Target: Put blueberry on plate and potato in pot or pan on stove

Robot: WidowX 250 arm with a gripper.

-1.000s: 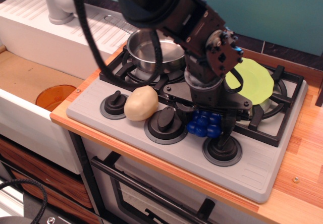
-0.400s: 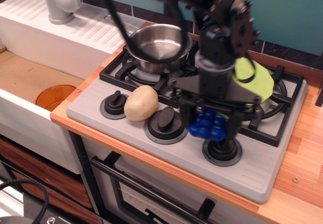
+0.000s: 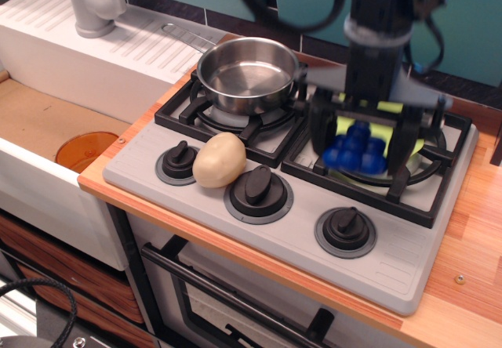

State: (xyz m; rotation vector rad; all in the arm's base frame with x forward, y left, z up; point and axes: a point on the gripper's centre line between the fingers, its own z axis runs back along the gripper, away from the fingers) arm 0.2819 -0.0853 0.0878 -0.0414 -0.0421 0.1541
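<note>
1. The hand (image 3: pixel 362 146) is rising above the stove front, short of the right rear burner, its two dark fingers (image 3: pixel 320 132) set either side of the blueberry (image 3: pixel 355 150) and gripping it.
2. Far left, an orange dish (image 3: pixel 86 151) lies in the sink; it is not the target.
3. The potato (image 3: pixel 219 160) rests on the stove (image 3: pixel 259 230) front, between the left knob (image 3: pixel 178 163) and the middle knob (image 3: pixel 258 188), touching or nearly touching both. It is not yet dealt with.
4. The pot (image 3: pixel 245 74) stands empty on the left rear burner, handle pointing back and left.
5. The plate (image 3: pixel 420 136) lies behind the hand, mostly hidden; only lime slivers show around the fingers.
6. The blueberry does not touch the plate yet; it is still short of it.
7. To do this step well, I judge: lift higher and move back over the plate, then lower straight down until the berries rest near the plate's middle, then spread the fingers without dragging, since the bumpy cluster could roll toward the rim.
8. Lift clear vertically, keeping the fingers off the grate (image 3: pixel 439 207).
</note>
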